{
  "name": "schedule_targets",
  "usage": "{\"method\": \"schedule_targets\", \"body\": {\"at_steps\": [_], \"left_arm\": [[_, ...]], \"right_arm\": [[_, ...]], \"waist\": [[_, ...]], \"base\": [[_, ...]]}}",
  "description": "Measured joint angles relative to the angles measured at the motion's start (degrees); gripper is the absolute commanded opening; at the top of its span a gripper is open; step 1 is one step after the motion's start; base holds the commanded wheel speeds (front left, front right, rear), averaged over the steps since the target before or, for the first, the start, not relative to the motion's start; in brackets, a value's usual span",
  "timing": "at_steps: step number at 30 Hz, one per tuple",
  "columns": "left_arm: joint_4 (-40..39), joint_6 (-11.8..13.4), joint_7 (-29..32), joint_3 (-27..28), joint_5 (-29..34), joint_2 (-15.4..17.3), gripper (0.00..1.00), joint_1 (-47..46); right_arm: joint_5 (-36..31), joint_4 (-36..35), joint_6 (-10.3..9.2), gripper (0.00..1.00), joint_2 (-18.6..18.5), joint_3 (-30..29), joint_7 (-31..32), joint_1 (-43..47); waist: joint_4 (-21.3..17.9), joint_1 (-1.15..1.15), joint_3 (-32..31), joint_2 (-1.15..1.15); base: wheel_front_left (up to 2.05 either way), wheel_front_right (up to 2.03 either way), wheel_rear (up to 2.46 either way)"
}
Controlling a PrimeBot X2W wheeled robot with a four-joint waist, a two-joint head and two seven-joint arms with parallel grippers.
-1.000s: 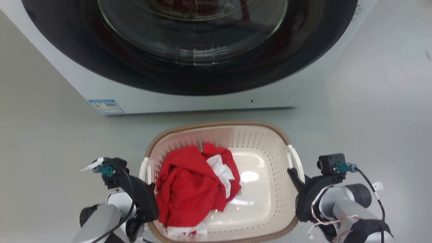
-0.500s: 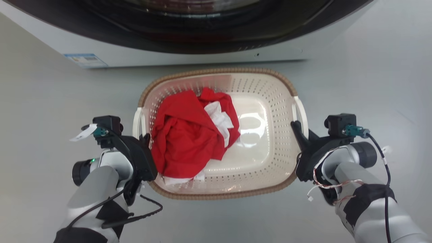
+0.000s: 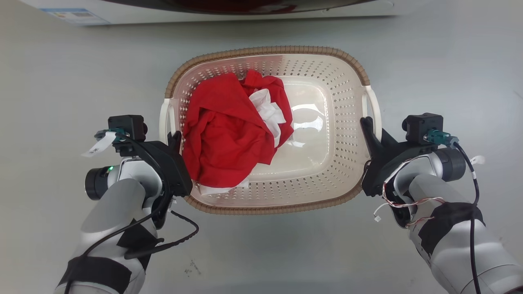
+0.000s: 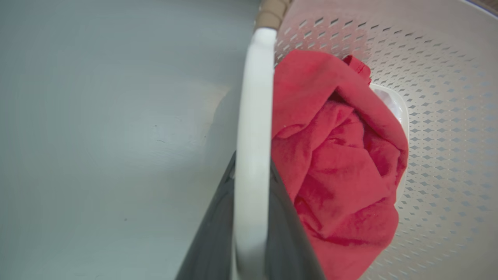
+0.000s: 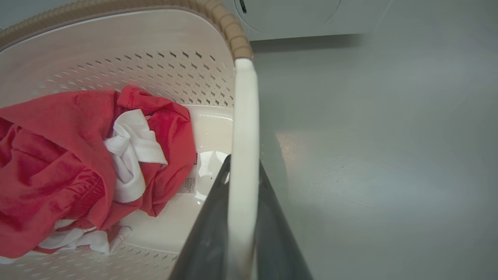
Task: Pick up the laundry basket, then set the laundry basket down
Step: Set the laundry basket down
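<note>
Since a second ago the washing machine (image 3: 245, 10) has slid from filling the upper half of the head view to a sliver at 12 o'clock. The whole picture shifted with it, so that is the camera's move. Both grippers have kept their places at the basket's sides.

The laundry basket (image 3: 269, 51) sits mid-view over the grey floor (image 3: 61, 61); whether it has left the floor I cannot tell from this angle. It looks light and stiff: thin perforated plastic holding one loose red and white garment (image 3: 229, 134) bunched toward 9 o'clock, so the load is probably slightly lopsided. The two white handles are the natural holds, though such smooth narrow bars may slip or pivot.

At 9 o'clock the left gripper (image 3: 173, 141) is closed down to the width of the left handle (image 4: 253, 116), a dark finger (image 4: 288, 217) pressed on each face. At 3 o'clock the right gripper (image 3: 367, 124) clamps the right handle (image 5: 243, 136) likewise.
</note>
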Motion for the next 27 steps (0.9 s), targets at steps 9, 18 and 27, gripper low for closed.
{"method": "schedule_targets", "body": {"at_steps": [9,18,27], "left_arm": [[1.62,-0.26,-1.11,-0.46,0.44,-0.36,0.00,-1.11],[2.67,-0.71,-1.05,-0.73,0.44,-0.47,0.00,-1.26],[3.14,-0.76,-1.64,-0.74,0.44,-0.44,0.00,-2.66]], "right_arm": [[0.01,2.02,-0.97,0.00,0.69,-0.43,-0.68,-0.28],[0.01,3.71,-0.92,0.00,1.25,-0.34,-0.73,-0.67],[0.01,4.54,-0.91,0.00,1.20,-0.47,-1.72,-2.49]], "waist": [[0.26,-0.01,2.64,0.00],[0.04,-0.01,3.52,-0.01],[-0.01,-0.02,5.16,-0.02]], "base": [[0.00,0.00,0.00],[0.00,0.00,0.00],[0.00,0.00,0.00]]}}
